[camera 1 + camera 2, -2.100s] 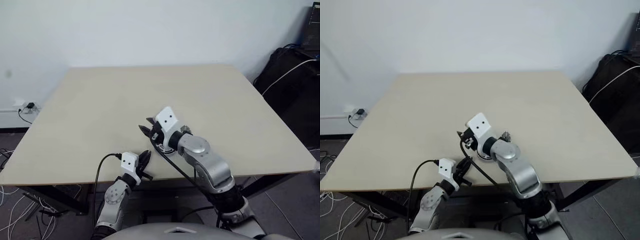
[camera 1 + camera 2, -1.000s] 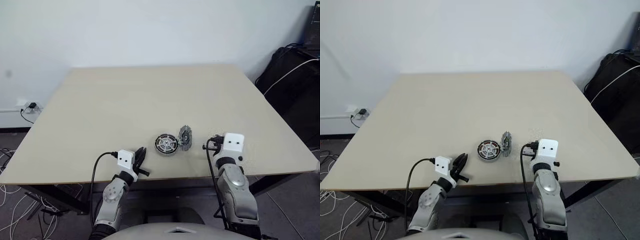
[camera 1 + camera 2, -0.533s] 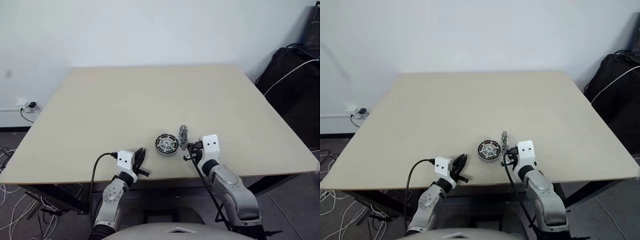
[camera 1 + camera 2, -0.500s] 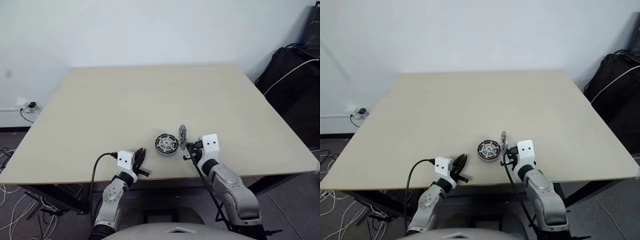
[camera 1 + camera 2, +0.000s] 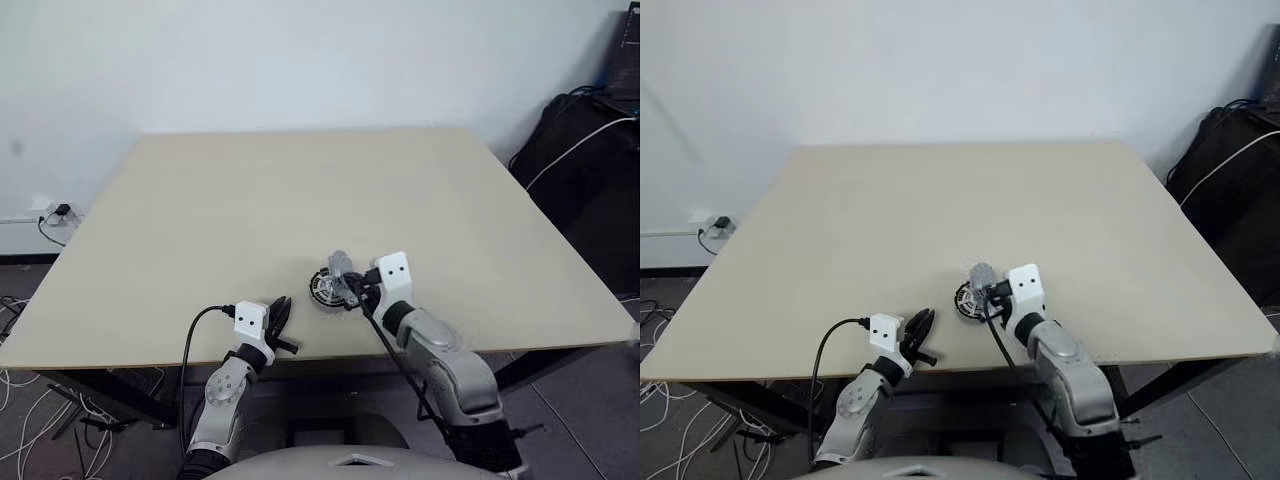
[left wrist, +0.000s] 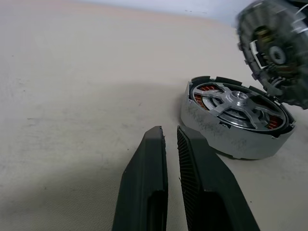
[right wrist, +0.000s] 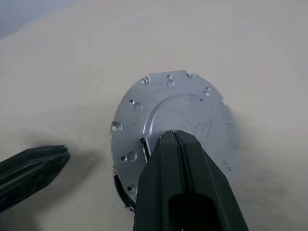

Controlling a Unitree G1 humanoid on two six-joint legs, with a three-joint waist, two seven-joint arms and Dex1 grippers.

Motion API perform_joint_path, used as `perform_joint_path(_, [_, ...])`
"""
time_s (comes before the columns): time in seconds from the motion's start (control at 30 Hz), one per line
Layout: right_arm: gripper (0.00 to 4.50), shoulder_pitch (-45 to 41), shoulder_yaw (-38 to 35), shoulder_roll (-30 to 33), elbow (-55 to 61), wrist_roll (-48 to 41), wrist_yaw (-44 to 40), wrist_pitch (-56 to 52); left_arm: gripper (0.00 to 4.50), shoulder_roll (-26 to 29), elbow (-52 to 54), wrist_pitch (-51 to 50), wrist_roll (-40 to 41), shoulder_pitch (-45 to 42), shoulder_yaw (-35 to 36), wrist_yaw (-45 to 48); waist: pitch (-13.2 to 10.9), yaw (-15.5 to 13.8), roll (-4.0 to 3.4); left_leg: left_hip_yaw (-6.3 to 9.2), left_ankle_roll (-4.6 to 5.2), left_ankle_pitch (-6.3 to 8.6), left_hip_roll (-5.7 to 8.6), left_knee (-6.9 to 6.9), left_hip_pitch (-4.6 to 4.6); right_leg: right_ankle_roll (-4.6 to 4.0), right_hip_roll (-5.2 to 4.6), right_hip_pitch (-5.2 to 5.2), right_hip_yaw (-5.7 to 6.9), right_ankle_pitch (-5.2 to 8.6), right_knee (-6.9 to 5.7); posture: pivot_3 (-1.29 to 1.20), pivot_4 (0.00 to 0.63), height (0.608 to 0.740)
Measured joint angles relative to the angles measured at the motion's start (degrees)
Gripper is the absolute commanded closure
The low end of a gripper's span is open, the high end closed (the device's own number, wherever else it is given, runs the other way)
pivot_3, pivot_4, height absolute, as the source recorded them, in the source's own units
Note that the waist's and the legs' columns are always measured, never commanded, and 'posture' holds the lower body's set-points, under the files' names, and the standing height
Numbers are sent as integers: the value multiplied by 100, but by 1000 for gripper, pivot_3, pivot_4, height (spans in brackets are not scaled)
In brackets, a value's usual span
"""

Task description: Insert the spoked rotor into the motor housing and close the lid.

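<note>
The round silver motor housing (image 6: 216,137) lies flat near the table's front edge, with the spoked rotor (image 6: 239,98) seated inside it. The grey lid (image 7: 178,103) leans tilted over the housing's right side (image 5: 340,266). My right gripper (image 7: 175,137) is shut, and its tips press against the lid's outer face with nothing between them. My left gripper (image 6: 171,132) is shut and empty. It hovers low over the table a short way to the left of the housing (image 5: 281,308).
The beige table (image 5: 250,200) stretches wide behind the parts. A dark bag and cables (image 5: 590,160) sit off its right edge. Loose cables (image 5: 30,410) lie on the floor at the left.
My right gripper has swung left from the table's front right to the lid. The lid, which stood on edge beside the housing, now tips over it. The left gripper has not moved.
</note>
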State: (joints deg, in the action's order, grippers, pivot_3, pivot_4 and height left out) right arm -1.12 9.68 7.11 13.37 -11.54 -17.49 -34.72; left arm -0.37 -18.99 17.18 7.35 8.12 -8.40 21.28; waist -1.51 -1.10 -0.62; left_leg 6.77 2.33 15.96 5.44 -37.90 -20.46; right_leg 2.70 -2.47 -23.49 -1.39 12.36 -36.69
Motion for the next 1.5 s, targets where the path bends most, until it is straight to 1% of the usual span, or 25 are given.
perform_joint_path(0.2, [4482,-443,209,-114,-1113,159,-113,313,3997,10,2,-32,0,32,5,-5,-1,-3,1,-1,1,0,2,0,0,-1,0,-1,0,-1,1,0,0,740])
perform_joint_path(0.43, [4482,-792,111,-304,-1717,163,-176,449,3997,26,46,-33,1,102,13,-56,9,0,4,0,0,0,1,0,6,-1,0,2,-1,-1,-3,0,0,740])
perform_joint_path(0.6, [4482,-738,96,-318,-1601,47,-268,239,3997,32,108,-33,1,115,49,-115,26,0,0,1,-1,0,1,1,10,-2,0,7,-1,0,-3,0,0,740])
perform_joint_path(0.7, [4482,-515,115,-286,-1275,-60,-360,69,3997,29,108,-33,-1,117,49,-125,26,-2,-1,2,-1,1,1,2,10,-2,0,6,-1,0,-3,0,0,740])
perform_joint_path(0.8, [4482,-117,226,-165,-826,-120,-537,78,3997,7,109,-33,-1,117,46,-126,22,-9,-2,1,0,1,2,0,1,-1,-2,1,-1,0,0,0,0,740])
perform_joint_path(0.9, [4482,99,237,-25,-363,-208,-725,208,3997,7,109,-34,-1,116,44,-123,19,-1,-2,1,-3,3,1,0,-1,0,-1,-1,-1,0,0,0,0,740])
perform_joint_path(1.0, [4482,319,358,129,16,-175,-837,623,3997,2,109,-37,-1,109,31,-116,16,-2,1,4,-19,12,0,0,-1,0,-1,0,3,0,1,0,0,740])
perform_joint_path(1.1, [4482,635,398,153,242,-181,-967,1191,3997,4,108,-38,0,90,10,-110,13,-2,4,4,-25,15,1,1,0,2,-2,1,4,1,5,0,0,740])
perform_joint_path(1.23, [4482,861,320,-29,396,-206,-954,2178,3997,2,108,-39,0,60,-7,-92,9,-3,11,4,-26,16,1,0,0,4,-1,3,3,0,6,0,0,740])
perform_joint_path(1.33, [4482,907,159,-292,428,-113,-695,2994,3997,3,108,-39,0,48,-10,-74,8,-5,12,4,-27,16,1,0,1,4,-1,2,3,0,4,0,0,740])
perform_joint_path(1.5, [4482,926,114,-342,390,-83,-566,3415,3997,3,108,-39,0,35,-11,-66,4,-22,12,4,-26,15,1,0,0,4,-1,1,2,0,6,0,0,740])
